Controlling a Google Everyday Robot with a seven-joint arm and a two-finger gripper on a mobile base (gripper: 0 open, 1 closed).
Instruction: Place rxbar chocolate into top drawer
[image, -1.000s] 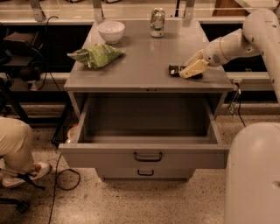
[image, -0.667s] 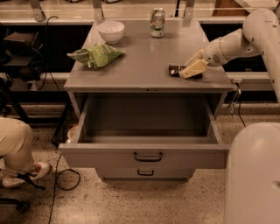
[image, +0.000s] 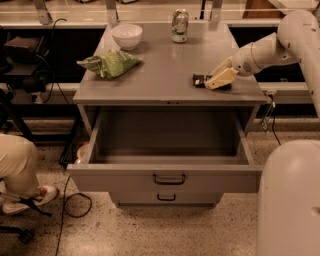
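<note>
You're holding gripper (image: 220, 78) on bar (image: 199, 80) at cabinet top's (image: 160, 75) R edge, prob. for pickup; grip can't tell. Drawer (image: 215, 178) is sitting open, ready to receive.

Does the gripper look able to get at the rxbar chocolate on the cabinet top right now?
Probably yes. The gripper sits right at the rxbar chocolate, covering its right end near the right edge of the cabinet top. The green bag, bowl and can lie well away, so nothing blocks it.
</note>
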